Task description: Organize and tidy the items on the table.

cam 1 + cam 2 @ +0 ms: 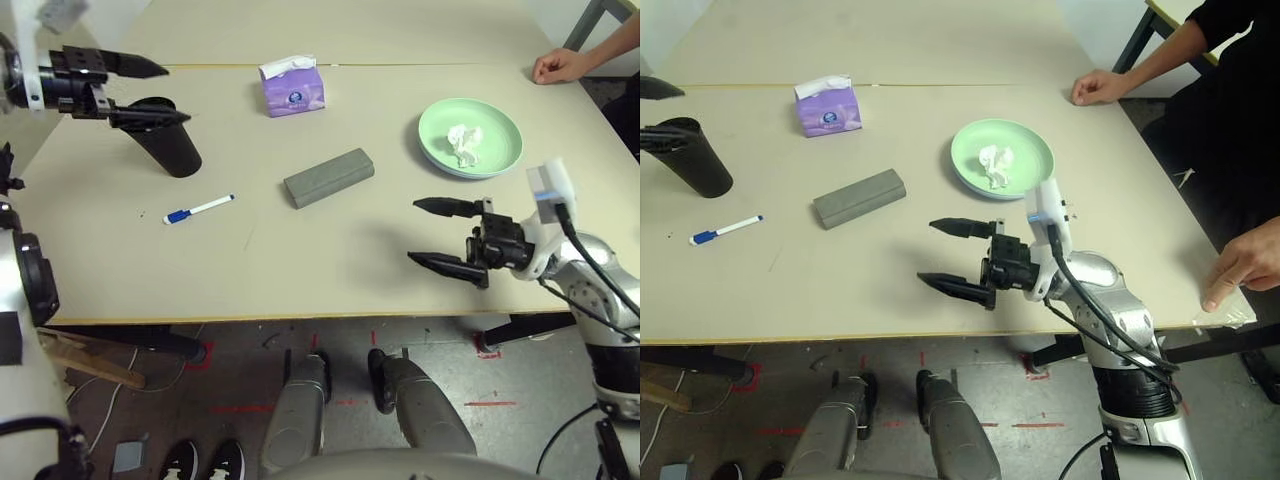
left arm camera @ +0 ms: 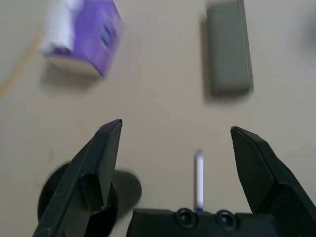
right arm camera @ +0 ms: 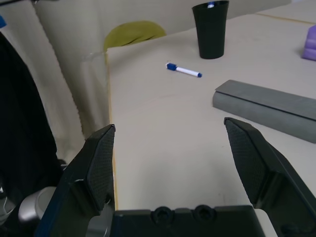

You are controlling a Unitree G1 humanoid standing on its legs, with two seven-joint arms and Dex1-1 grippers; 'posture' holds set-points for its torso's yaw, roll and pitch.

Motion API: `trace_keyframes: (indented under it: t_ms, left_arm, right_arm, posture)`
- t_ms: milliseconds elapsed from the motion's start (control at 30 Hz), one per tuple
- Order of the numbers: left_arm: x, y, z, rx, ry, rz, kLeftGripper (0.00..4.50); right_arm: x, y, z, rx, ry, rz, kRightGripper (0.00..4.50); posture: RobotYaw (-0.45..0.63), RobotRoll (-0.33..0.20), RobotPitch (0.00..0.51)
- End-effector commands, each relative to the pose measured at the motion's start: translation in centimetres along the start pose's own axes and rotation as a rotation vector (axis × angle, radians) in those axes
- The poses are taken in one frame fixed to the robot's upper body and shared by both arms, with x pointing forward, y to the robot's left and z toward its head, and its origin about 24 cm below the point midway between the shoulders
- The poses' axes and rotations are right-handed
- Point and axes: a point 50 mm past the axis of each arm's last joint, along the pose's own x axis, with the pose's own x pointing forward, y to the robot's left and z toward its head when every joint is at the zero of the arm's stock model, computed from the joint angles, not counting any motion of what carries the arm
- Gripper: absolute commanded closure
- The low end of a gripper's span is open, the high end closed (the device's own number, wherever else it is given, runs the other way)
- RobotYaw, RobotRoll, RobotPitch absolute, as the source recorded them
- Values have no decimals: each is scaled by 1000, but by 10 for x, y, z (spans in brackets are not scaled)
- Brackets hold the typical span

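Two tools hang wide and empty: our left tool (image 1: 150,92) above the black cup (image 1: 165,145), likely for dropping pens in, blue-capped pen (image 1: 198,209) loose on the table (image 1: 330,260) nearby, right tool (image 1: 948,255) short of the grey case (image 1: 859,197), tissue (image 1: 994,164) parked on the green plate (image 1: 1028,150)

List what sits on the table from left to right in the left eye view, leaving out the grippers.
Black cup → blue-capped marker pen → purple tissue box → grey glasses case → green plate holding the crumpled tissue → a person's hand.

Even, bright light, soft shadows; left wrist view blurred, perhaps motion
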Motion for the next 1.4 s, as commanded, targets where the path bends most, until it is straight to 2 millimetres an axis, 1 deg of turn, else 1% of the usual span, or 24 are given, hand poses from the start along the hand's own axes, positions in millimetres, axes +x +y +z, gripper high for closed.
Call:
trace_keyframes:
  t_ms: [33, 133, 300, 367, 600, 867, 1100, 1400]
  left_arm:
    - [10, -3, -7, 19, 158, -76, 37]
    - [21, -9, -21, 28, 279, -148, 37]
    - [38, -21, -42, 13, 376, -251, 37]
    - [44, -26, -50, 14, 392, -281, 37]
    - [61, -34, -64, -3, 376, -310, 37]
    - [73, -37, -76, 3, 382, -259, 37]
    - [86, -39, -79, 27, 389, -244, 37]
    - [94, -41, -83, 42, 394, -223, 37]
  right_arm:
    - [4, 3, -4, 2, 12, 21, 0]
    - [5, 6, -6, 9, 15, 15, 0]
    - [4, 9, -8, 20, 18, -2, 0]
    - [5, 10, -8, 22, 18, -5, 0]
    - [8, 9, -5, 20, 12, -5, 0]
    - [8, 5, -3, 16, 15, 4, 0]
    - [8, 4, -1, 12, 18, 4, 0]
    - [9, 5, 0, 11, 15, -6, 0]
  posture:
    - [-64, 0, 240]
    - [-80, 0, 242]
    - [-94, 0, 242]
    - [-95, 0, 242]
    - [-82, 0, 238]
    - [-72, 0, 229]
    - [-77, 0, 227]
    - [-91, 0, 225]
